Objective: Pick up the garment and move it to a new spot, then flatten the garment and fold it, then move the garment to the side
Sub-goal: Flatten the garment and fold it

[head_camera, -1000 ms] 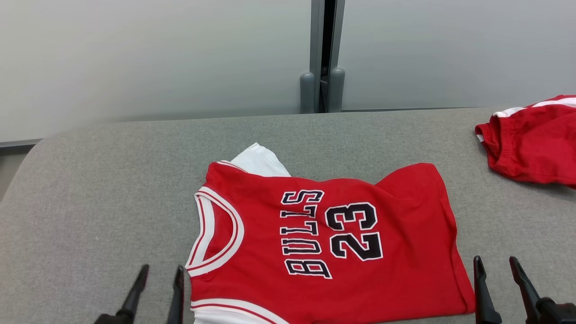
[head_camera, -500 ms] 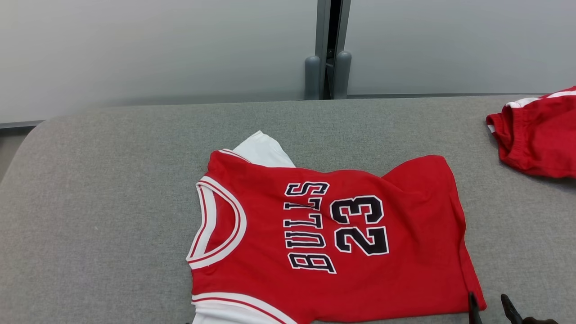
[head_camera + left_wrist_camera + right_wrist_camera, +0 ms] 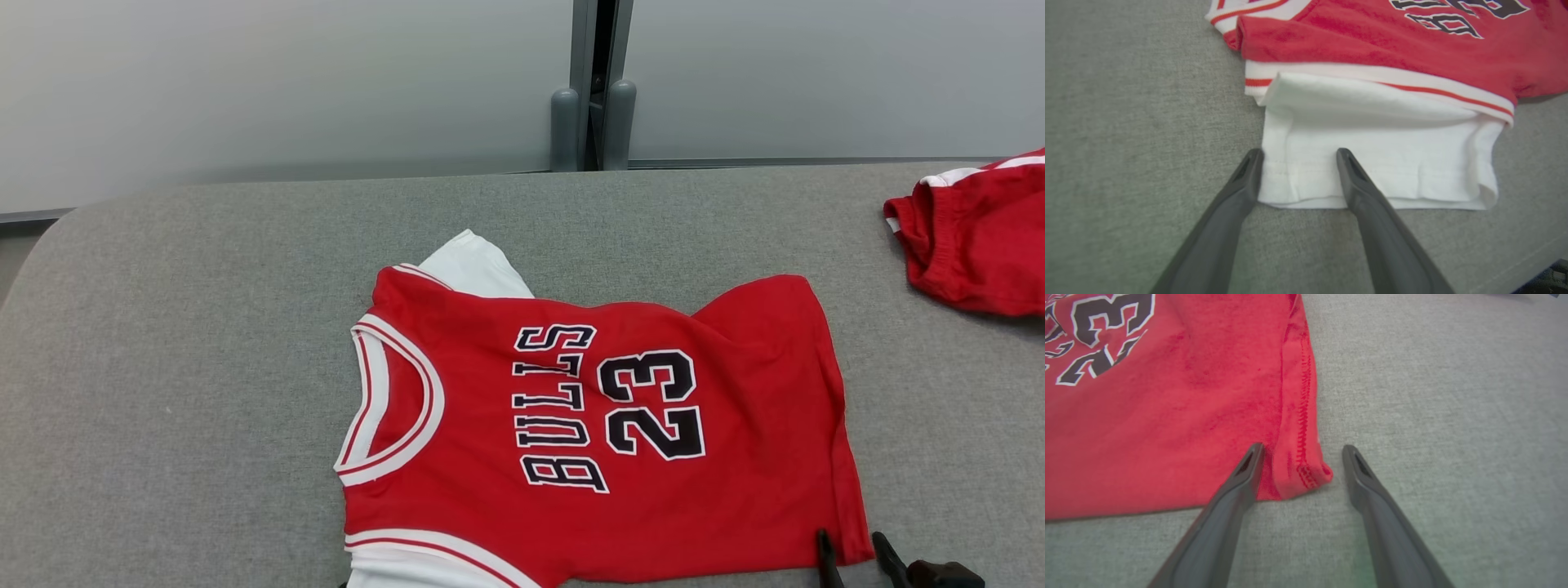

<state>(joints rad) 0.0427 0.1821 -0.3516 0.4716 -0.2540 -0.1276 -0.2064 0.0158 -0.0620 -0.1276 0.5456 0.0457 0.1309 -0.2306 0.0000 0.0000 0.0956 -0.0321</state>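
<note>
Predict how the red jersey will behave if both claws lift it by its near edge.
Probably floppy: the red jersey is thin, wrinkled cloth, so it should sag between the left claw and right claw. Likely light for its size. Its white sleeve may dangle, and the cloth may drag on the textured grey surface.

Grey fabric-covered surface (image 3: 188,343) is seen, rounded at its far left corner. A red "BULLS 23" jersey (image 3: 735,457) is laid flat on it near the middle, with the neck opening turned left and the hem turned right. Mild wrinkles are seen by the far hem corner. A far white sleeve (image 3: 473,269) is spread on the fabric at the jersey's far edge, and a near white sleeve (image 3: 1372,163) at its near edge. A second red garment (image 3: 976,245), white-trimmed, is bunched at the far right, well apart from the jersey.
</note>
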